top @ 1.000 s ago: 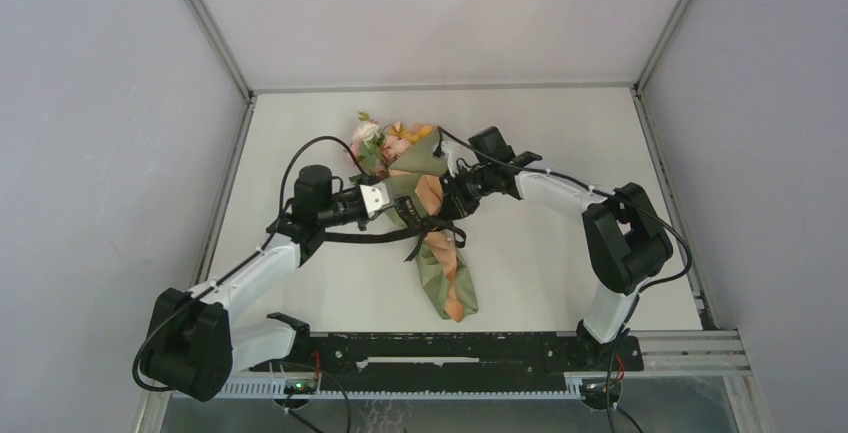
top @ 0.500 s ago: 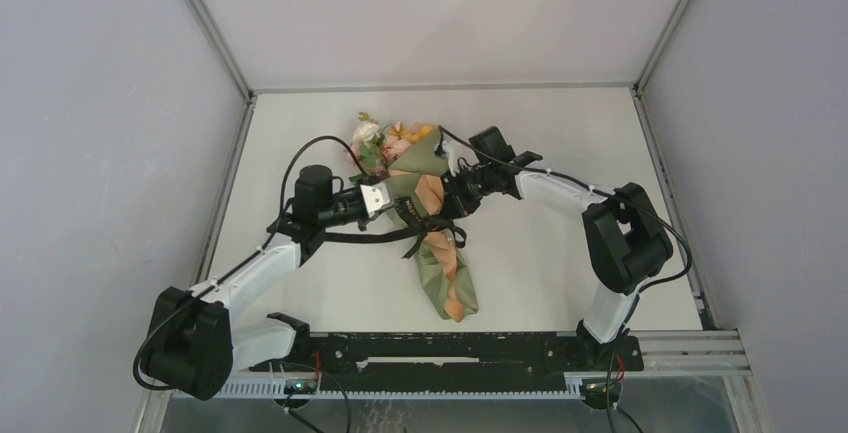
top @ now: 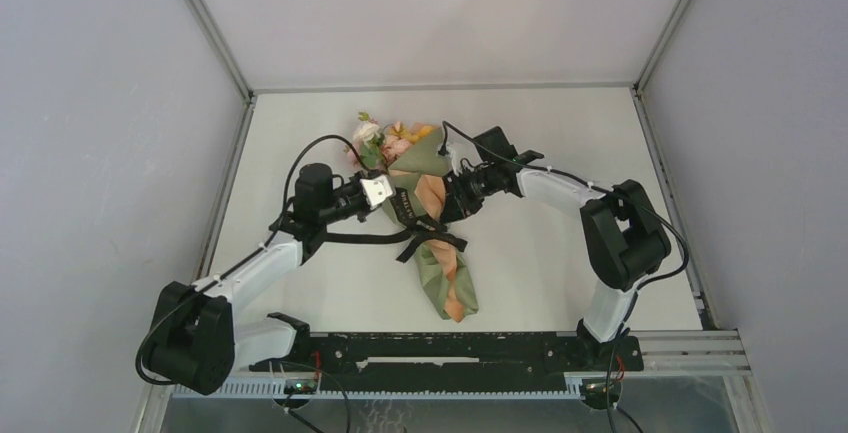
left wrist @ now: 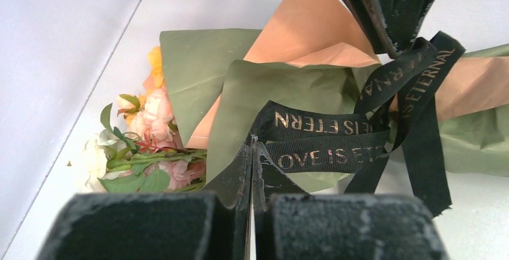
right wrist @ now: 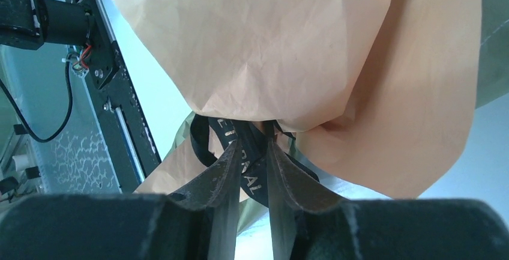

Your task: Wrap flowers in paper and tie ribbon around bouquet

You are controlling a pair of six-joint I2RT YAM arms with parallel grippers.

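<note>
Since a second ago the left fingers [top: 378, 193] have edged slightly towards the bloom end, and the hanging tails of the narrow black ribbon [top: 420, 240] have shifted with them.

From above, the bouquet [top: 443, 268], a tapering cone of olive-green and peach-orange paper with pink, white and yellow blooms at its wide end, lies on the white surface [top: 540, 143]. Its ribbon-bound waist sits directly between the left fingers and the right fingers [top: 447, 196].

In the left wrist view, these fingers are pressed fully together with a gold-lettered ribbon strand pinched at their tips. The blooms lie ahead and to their left.

In the right wrist view, those fingers stand slightly apart with a lettered strand running through the gap. Whether they grip it I cannot tell.

As I judge it, the risk is that this strand slides free while the left side pulls, so the half-made knot slackens and the paper springs open. Too hard a pull could also drag the light bouquet or crush its cone.
</note>
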